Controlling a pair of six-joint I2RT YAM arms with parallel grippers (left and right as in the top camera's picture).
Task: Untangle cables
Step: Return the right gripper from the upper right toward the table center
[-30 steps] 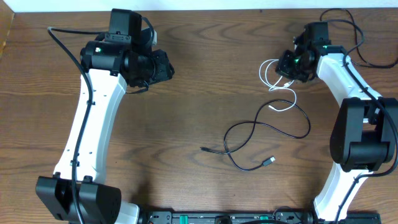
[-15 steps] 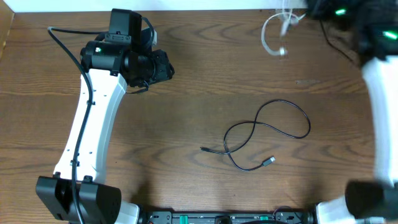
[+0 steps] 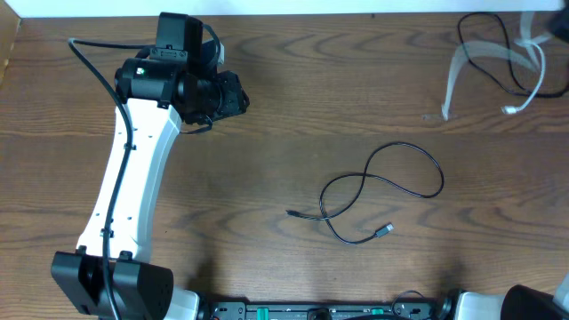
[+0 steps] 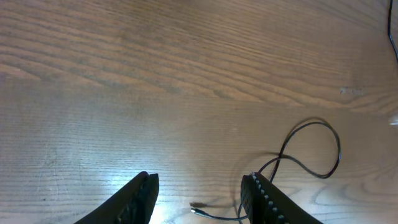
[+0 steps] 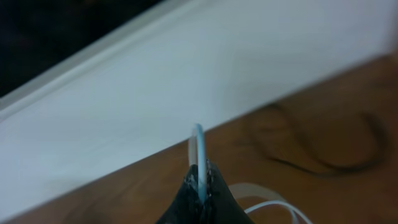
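Since approx. 1 s ago, the R arm has swung away from its far-right position and is now almost out of the overhead view. Only its base [image 3: 533,302] shows, at the near-right corner, and a blurred dark part of its hand, at the far-right corner. The white cable [image 3: 493,62] has gone with it. It no longer lies looped beside the black cable [image 3: 382,191]; it now appears as a blurred white streak at the far-right edge of the table [image 3: 293,133].

1. R gripper [image 5: 200,182]: fingers pressed together, pinching the white cable. In the wrist view a short length of cord stands up from between the fingertips. A white wall [image 5: 186,81] lies behind it, with the table edge below.
2. L gripper [image 4: 200,182]: fingers spread, nothing between them. It hovers above bare wood, far-left of centre. The L arm [image 3: 133,178] pos. is unchanged.
3. Black cable: lies flat on the table, centre-right, well apart from the white cable. It forms one open loop towards the far-right and a smaller curve near-left, crossing itself twice. One plug end [image 3: 385,230] points right at the near side; the other end [image 3: 292,213] points left.
4. Second black cable: curled on the table at the far-right corner, overlapping the white streak. Contact between them cannot be determined.
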